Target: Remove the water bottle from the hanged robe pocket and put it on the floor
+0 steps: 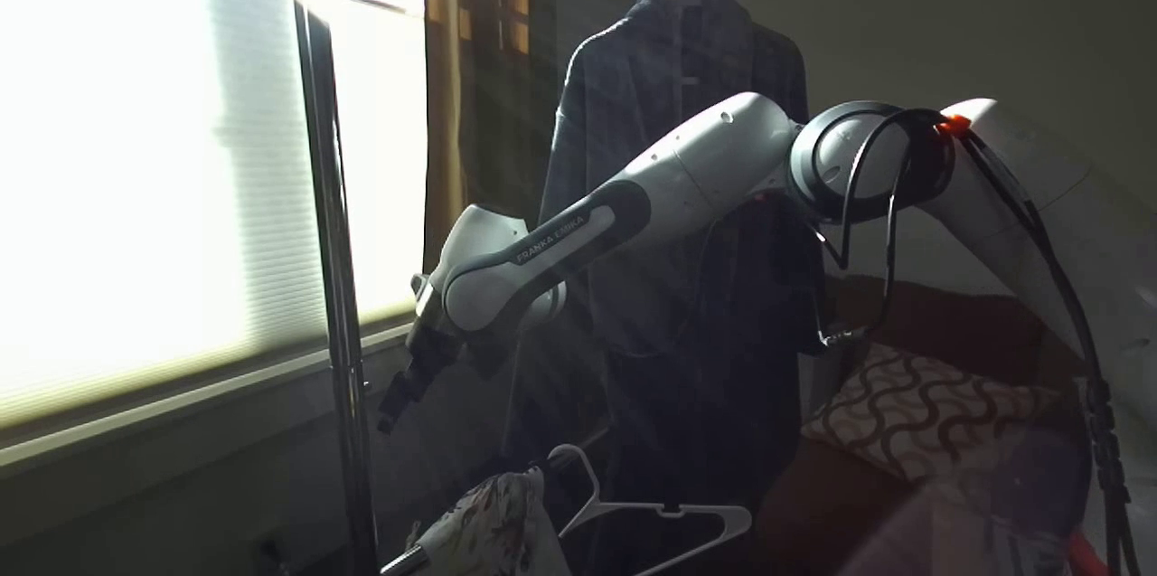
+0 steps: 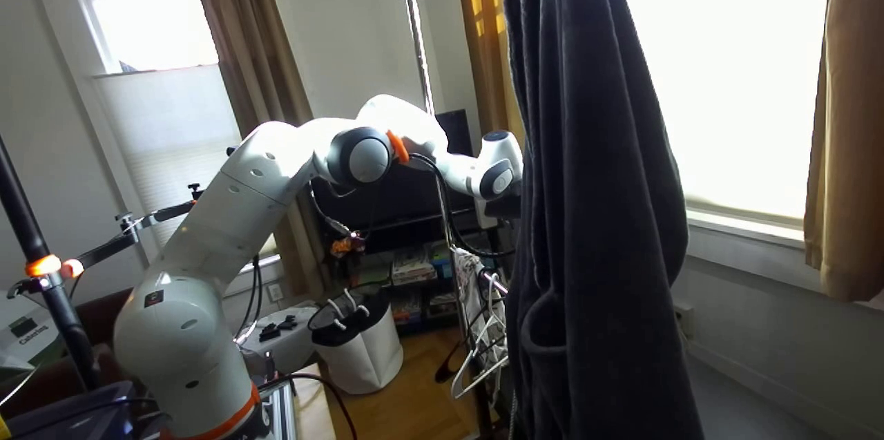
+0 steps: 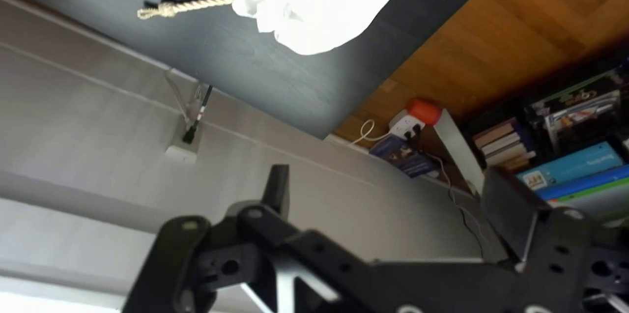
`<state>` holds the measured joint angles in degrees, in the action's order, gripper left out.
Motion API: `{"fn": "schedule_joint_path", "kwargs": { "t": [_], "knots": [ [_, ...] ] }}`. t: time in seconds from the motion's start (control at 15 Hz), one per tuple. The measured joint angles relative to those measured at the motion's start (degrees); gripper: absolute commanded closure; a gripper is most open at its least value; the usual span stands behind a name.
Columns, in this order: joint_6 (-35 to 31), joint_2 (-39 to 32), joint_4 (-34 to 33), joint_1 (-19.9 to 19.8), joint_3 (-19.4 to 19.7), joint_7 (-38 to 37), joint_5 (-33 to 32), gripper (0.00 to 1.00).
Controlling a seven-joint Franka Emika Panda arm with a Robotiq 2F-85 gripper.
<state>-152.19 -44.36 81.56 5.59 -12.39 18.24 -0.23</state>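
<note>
Robe: hung free; bumping could have swung it
Claw: was spread, empty, left of robe
Bottle: unseen; a blind reach risked missing

Curtains, a patterned cushion and books show a home.

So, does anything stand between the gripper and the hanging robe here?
Nothing visible plainly stands between the gripper and the robe. In an exterior view, a white hanger and a patterned cloth show below that gap and might snag a low approach. The water bottle is not visible, so the final reach cannot be judged.
</note>
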Motion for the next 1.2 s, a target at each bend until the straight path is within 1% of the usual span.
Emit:
{"fn": "schedule_joint_path", "kwargs": {
  "t": [0.13, 0.33, 0.47, 0.53, 0.67, 1.0, 1.07, 1.2],
  "knots": [
    [-8.62, 2.14, 5.20, -0.26, -0.03, -1.41, 0.76, 0.00],
    [-23.27, 4.99, 13.52, -1.03, -0.60, -4.53, 2.30, 0.00],
    [-33.36, 6.57, 19.39, -2.72, -2.60, -4.94, 4.32, 0.00],
    [-36.49, 7.28, 21.88, -3.69, -3.70, -4.94, 4.73, 0.00],
    [-38.19, 8.32, 24.43, -4.76, -4.73, -4.94, 4.95, 0.00],
    [-38.18, 9.14, 24.79, -5.41, -5.17, -4.67, 4.82, 0.00],
    [-37.41, 9.62, 25.03, -6.59, -6.21, -4.38, 4.36, 0.00],
    [-32.83, 12.03, 26.48, -12.02, -11.68, -3.22, 2.99, 0.00]
  ]
}}
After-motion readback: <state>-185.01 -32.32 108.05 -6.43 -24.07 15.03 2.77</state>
